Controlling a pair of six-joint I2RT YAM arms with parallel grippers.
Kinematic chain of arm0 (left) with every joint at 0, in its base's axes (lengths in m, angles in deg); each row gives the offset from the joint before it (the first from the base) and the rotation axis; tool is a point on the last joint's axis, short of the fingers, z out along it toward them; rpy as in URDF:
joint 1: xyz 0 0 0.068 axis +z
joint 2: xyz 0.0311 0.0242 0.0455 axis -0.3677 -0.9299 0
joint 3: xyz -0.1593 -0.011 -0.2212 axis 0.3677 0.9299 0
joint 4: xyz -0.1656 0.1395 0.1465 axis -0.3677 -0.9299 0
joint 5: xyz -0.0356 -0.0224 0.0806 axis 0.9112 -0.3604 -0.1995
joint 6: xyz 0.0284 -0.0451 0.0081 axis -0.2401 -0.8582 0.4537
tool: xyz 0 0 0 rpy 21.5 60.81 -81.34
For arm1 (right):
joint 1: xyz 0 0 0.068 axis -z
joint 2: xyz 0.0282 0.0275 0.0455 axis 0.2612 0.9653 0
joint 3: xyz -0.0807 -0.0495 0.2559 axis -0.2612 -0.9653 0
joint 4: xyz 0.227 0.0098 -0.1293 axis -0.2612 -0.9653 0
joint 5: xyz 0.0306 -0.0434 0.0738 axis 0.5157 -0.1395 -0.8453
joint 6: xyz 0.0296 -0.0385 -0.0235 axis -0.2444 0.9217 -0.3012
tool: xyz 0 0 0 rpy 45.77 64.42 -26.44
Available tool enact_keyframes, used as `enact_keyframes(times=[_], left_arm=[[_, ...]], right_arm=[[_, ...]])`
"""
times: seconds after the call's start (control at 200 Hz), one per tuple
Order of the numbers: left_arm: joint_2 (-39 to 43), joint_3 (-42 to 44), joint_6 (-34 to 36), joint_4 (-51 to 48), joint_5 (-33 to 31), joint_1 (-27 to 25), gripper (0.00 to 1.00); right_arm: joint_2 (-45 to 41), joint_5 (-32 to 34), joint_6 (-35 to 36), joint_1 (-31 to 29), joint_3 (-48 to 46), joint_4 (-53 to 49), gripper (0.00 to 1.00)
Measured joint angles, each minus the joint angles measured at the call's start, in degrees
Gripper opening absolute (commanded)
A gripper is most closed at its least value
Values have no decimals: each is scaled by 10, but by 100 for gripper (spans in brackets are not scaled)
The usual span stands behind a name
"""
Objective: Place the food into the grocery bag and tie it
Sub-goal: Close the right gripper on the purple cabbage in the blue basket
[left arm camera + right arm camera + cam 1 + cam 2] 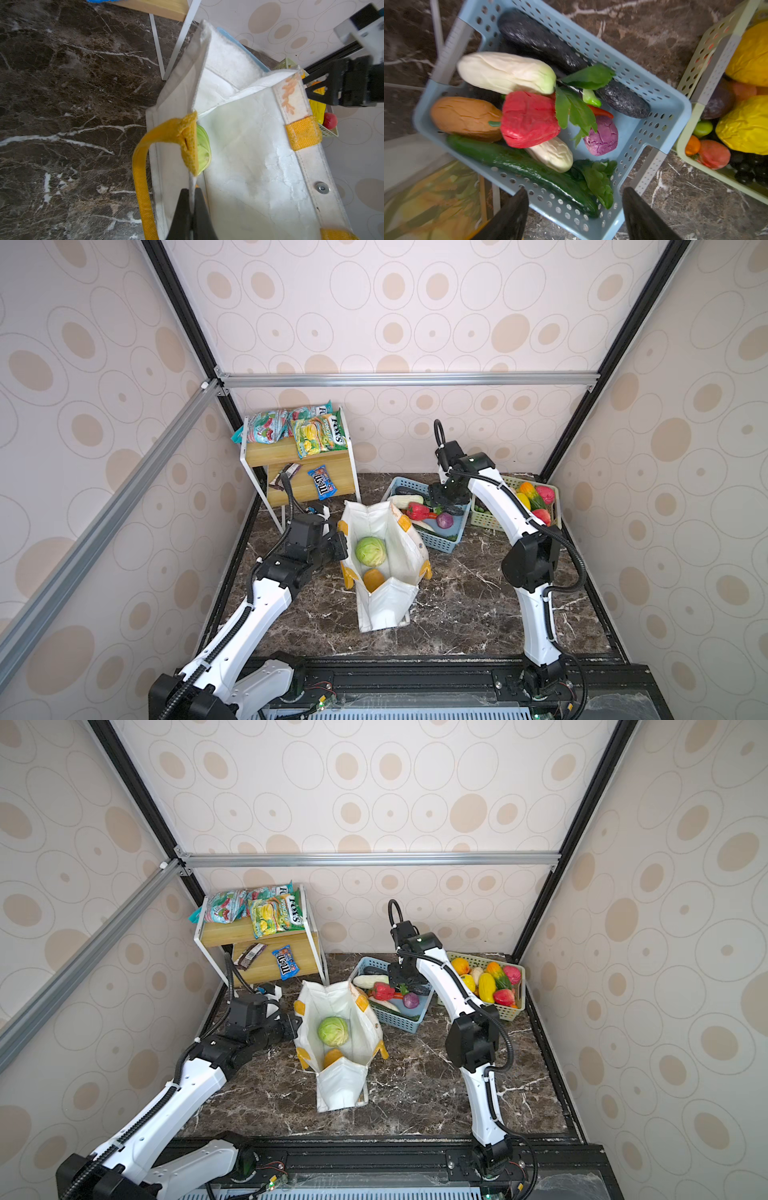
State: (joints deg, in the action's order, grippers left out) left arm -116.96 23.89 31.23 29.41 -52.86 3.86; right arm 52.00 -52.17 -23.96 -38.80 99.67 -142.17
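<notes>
The white grocery bag [384, 610] [340, 1088] stands open mid-table, holding a green cabbage [370, 551] [202, 147] and a brown-orange round one [373, 578]. My left gripper [340, 545] [192, 190] is shut on the bag's left rim beside a yellow handle [143, 187]. My right gripper [446, 499] [575, 190] hangs open and empty over the blue basket [660, 124], above a cucumber [517, 164], a red pepper [529, 119] and a purple cabbage [602, 137]. A blue M&M's packet [322, 482] lies on the shelf's lower board.
A green basket [486, 522] of yellow and red fruits stands at the back right, close to the blue one. The wooden shelf [291, 452] at the back left carries snack bags on top. Walls close in on three sides.
</notes>
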Motion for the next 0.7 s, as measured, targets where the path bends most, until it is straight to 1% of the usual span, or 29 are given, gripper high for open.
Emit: enact_keyframes(times=[0.1,0.25,0.7], left_arm=[[0,0,0,0,0,0,0],[0,0,0,0,0,0,0],[0,0,0,0,0,0,0]], right_arm=[[24,16,0,0,-24,4,78],[56,35,2,1,-41,10,77],[107,81,34,5,-28,25,75]])
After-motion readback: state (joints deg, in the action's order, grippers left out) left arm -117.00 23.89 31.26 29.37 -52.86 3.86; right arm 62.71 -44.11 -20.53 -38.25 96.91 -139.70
